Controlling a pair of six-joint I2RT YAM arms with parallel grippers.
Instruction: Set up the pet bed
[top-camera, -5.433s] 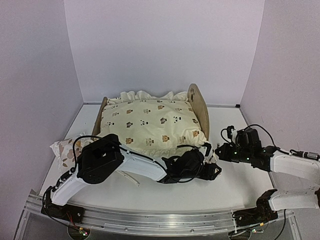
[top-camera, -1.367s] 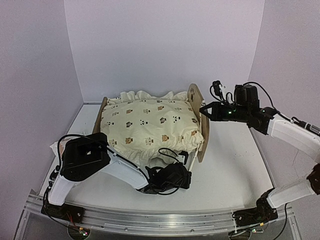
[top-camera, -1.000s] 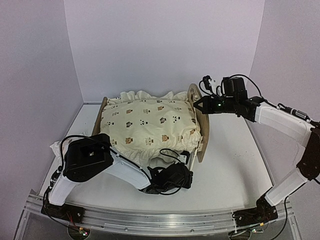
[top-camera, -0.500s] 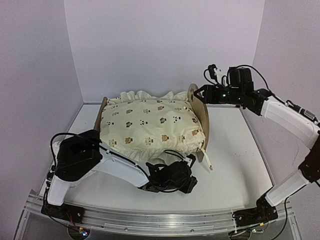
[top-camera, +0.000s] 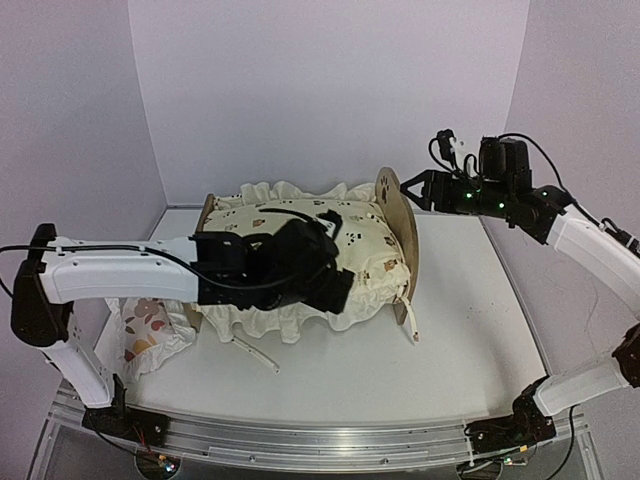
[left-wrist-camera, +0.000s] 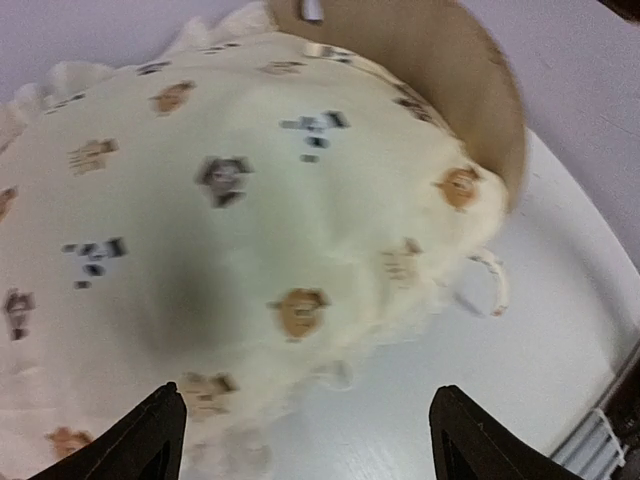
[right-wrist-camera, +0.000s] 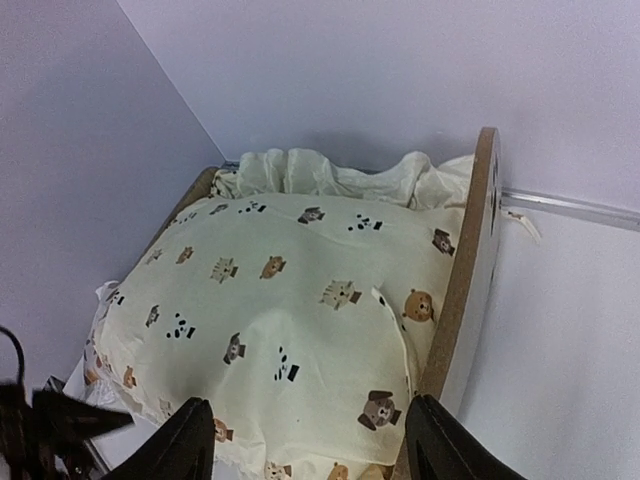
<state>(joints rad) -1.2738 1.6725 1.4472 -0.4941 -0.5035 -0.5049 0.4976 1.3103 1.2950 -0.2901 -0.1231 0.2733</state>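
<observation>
The pet bed (top-camera: 401, 232) stands mid-table with its arched wooden headboard (right-wrist-camera: 470, 270) on the right; the low footboard (top-camera: 205, 212) is on the left. A cream ruffled animal-print cushion (top-camera: 360, 235) covers it and hides the base. My left gripper (top-camera: 338, 290) hovers open over the cushion's near edge (left-wrist-camera: 250, 220), its fingertips (left-wrist-camera: 150, 440) wide apart and empty. My right gripper (top-camera: 406, 190) hangs open and empty in the air just right of the headboard's top, looking down on the cushion (right-wrist-camera: 290, 300).
A small white pillow with brown prints (top-camera: 150, 325) lies on the table at the near left. One cushion tie (top-camera: 412, 315) hangs by the headboard's near end; another (top-camera: 255, 352) lies on the table in front. Walls close in at the back and both sides.
Both grippers have opened. My left arm rose from the table in front of the bed to over the cushion. The right gripper drew back from the headboard; a tie now hangs loose there.
</observation>
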